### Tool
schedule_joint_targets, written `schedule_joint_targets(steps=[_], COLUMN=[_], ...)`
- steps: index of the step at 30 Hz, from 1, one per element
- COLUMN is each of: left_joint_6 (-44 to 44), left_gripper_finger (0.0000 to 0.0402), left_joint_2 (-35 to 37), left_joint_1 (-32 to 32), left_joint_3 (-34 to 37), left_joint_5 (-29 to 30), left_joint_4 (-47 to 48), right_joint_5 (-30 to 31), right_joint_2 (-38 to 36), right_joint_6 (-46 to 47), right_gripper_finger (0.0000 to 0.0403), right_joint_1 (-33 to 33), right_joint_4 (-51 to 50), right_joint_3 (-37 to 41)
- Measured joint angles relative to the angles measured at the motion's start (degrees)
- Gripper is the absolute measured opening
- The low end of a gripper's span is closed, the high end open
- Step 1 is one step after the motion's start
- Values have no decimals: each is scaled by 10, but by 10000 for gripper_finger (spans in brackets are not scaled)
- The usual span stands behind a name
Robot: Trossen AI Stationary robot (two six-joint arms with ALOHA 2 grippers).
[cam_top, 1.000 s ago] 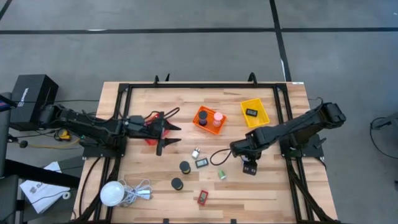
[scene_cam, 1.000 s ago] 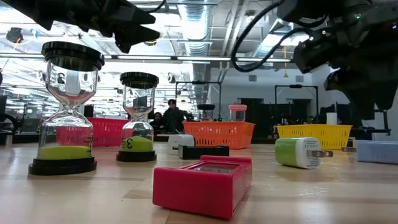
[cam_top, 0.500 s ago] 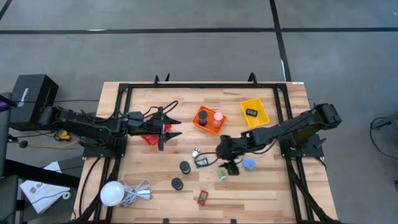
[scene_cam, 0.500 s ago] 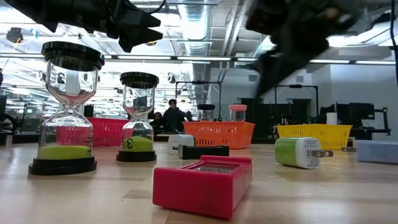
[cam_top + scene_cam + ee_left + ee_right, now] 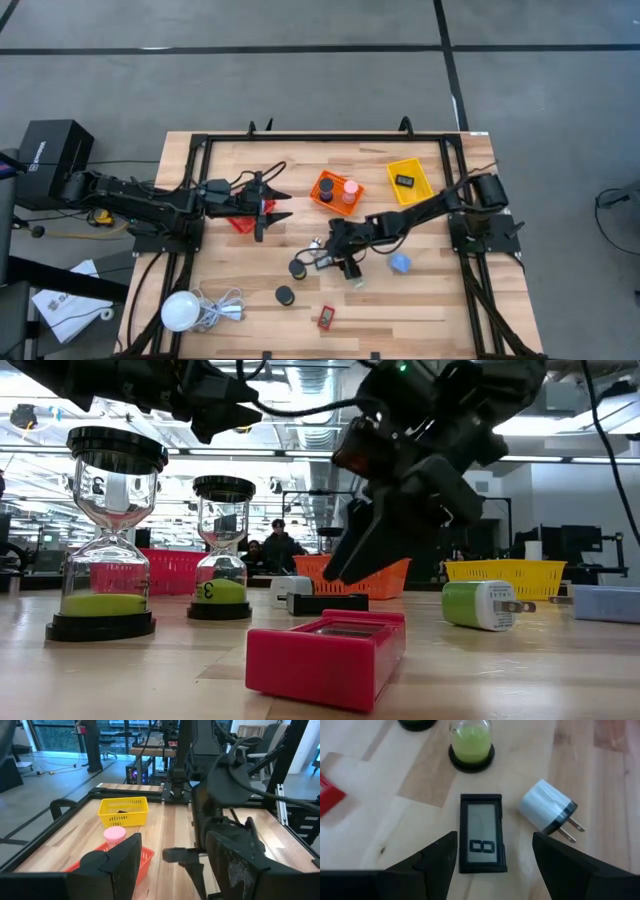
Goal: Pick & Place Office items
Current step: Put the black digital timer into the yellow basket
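The wooden table (image 5: 420, 300) carries both dark arms: the left arm reaches in from nine o'clock and the right arm from three o'clock toward the centre. The left gripper (image 5: 272, 207) hangs above the red mesh basket (image 5: 240, 222) at about ten o'clock from the table's middle, its fingers (image 5: 115, 865) spread apart with nothing between them. The right gripper (image 5: 338, 262) is low over the middle of the table, fingers (image 5: 437, 852) spread wide and empty, directly above a small black rectangular display piece (image 5: 482, 833) that lies flat on the wood. Just beside that piece lies a white plug adapter (image 5: 547, 813), and past it stands a sand timer with green sand (image 5: 471, 745). At twelve o'clock sits the orange basket (image 5: 327, 190) holding a pink cylinder (image 5: 351, 187), with the yellow basket (image 5: 411, 181) at one o'clock holding a black piece. A blue block (image 5: 400, 264) lies at four o'clock, a second black-capped timer (image 5: 285, 295) at seven o'clock, and a red rectangular piece (image 5: 326, 318) at six o'clock.
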State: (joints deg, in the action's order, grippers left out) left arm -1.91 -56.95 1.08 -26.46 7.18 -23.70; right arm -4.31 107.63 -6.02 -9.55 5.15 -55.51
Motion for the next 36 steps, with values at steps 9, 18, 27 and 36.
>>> schedule_joint_targets(steps=[9, 18, 27, 36], left_joint_6=[0, 0, 0, 0], left_gripper_finger=[218, 218, 218, 218], left_joint_2=[0, 0, 0, 0], left_joint_1=[0, 0, 0, 0], left_joint_3=[0, 0, 0, 0], left_joint_5=[0, 0, 0, 0], left_joint_4=[-3, -8, -8, -8], right_joint_5=[-49, -48, -46, -42], right_joint_2=[64, 66, 62, -20], right_joint_6=[20, 19, 28, -2], right_gripper_finger=[249, 233, 153, 159], right_joint_1=[8, 7, 8, 24], right_joint_4=[10, 6, -28, -157], right_joint_3=[-27, -32, -32, -26])
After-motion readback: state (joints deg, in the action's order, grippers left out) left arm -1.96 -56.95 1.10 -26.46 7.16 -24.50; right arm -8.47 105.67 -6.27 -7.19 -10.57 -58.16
